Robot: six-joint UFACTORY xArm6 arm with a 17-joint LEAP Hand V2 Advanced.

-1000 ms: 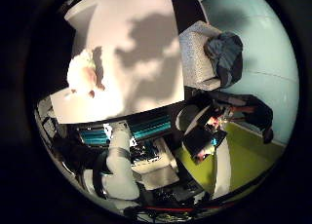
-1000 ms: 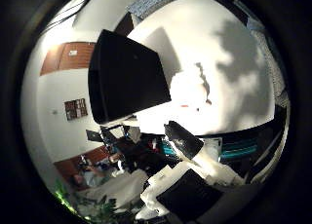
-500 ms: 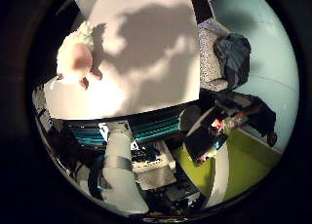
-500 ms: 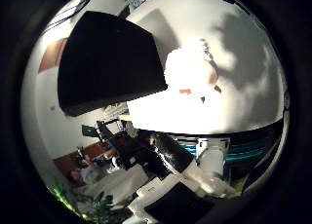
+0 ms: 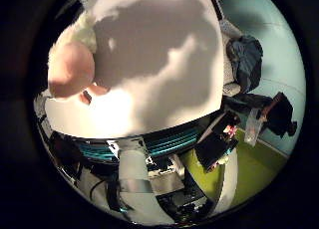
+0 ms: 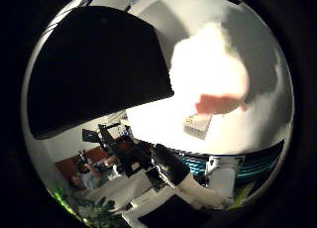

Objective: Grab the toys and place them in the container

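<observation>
Thumb view: plush toy [image 6: 210, 69] on white table [image 5: 164, 50], black container [image 6: 94, 64] beside.

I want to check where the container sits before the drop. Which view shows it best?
The thumb side view: the black container fills much of it, on the white table beside the plush toy. The little finger side view shows only the toy at its edge, and a sliver of the container.
</observation>
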